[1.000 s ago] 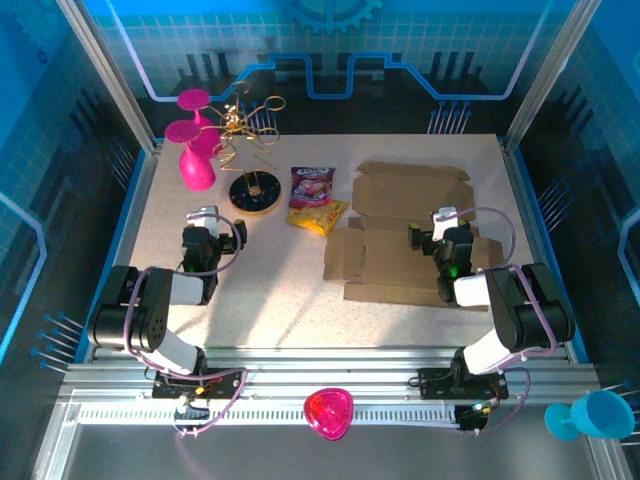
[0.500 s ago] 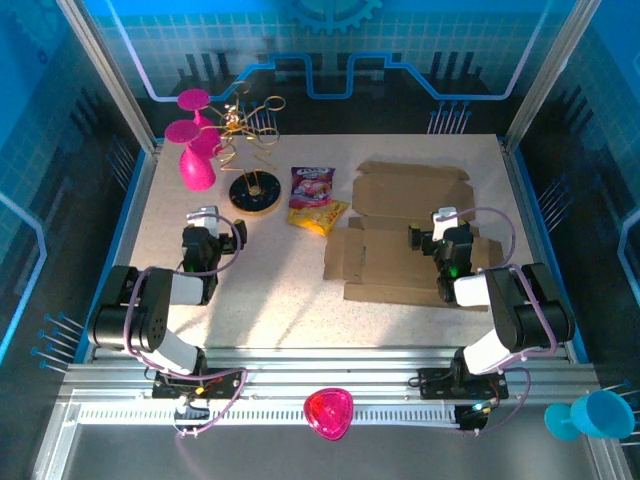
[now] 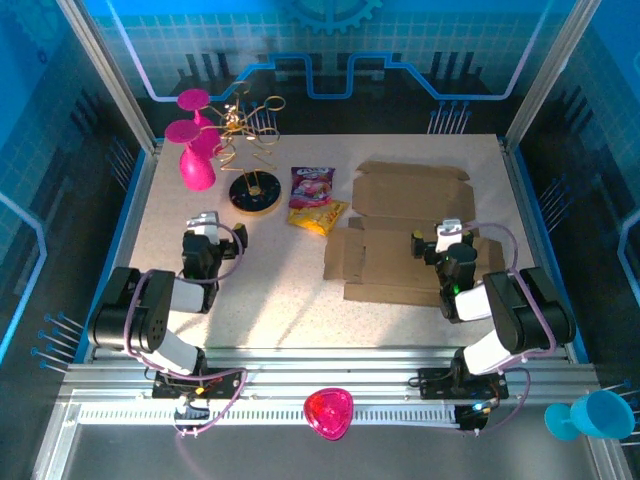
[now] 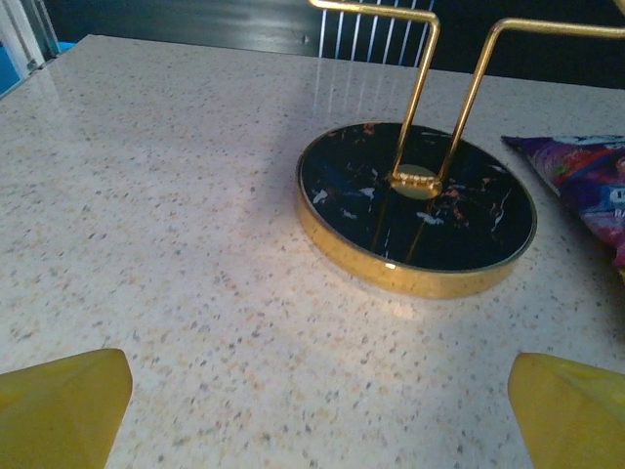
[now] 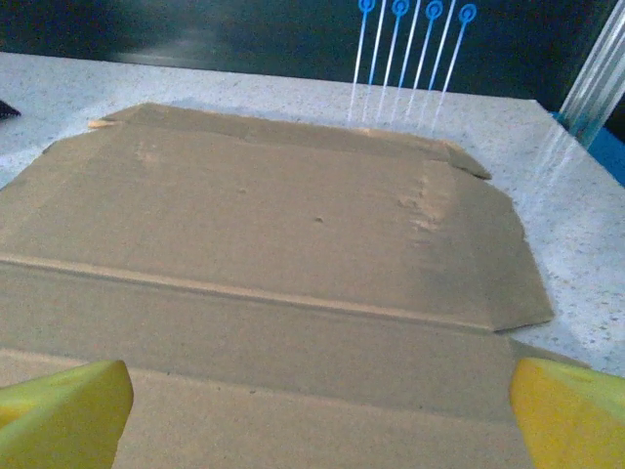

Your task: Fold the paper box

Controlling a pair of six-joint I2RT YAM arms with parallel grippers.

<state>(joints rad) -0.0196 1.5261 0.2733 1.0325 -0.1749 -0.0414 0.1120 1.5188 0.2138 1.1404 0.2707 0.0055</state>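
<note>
We see the box (image 3: 408, 232) lying as a flat, unfolded sheet on the right half of the table (image 3: 270, 285), straight ahead of the right arm. No panel is raised and no tab is tucked, so we judge the folding not yet begun.

The right gripper (image 3: 447, 238) sits over the near right part of the sheet. In its wrist view the yellow fingers (image 5: 61, 412) are spread wide with nothing between them, and the cardboard runs away from them: a near strip, a crease, the broad main panel, then a far flap with angled corners. We read this placing as a line-up along the creases, still too high to slip under or press on a panel. The tips do not touch the cardboard.

The left gripper (image 3: 203, 228) hangs over bare table, well apart from the box. Its fingers (image 4: 59, 405) are also wide apart and empty. It faces the black-and-gold stand (image 4: 418, 205), with a snack packet (image 4: 586, 181) at the right edge of its wrist view. We take this as a waiting pose out of the way. It would have to cross to the sheet's left side to hold one panel down while the other arm lifts a flap.

The packets (image 3: 315, 198) lie just beside the box's left flaps and could be nudged when those flaps swing up.
</note>
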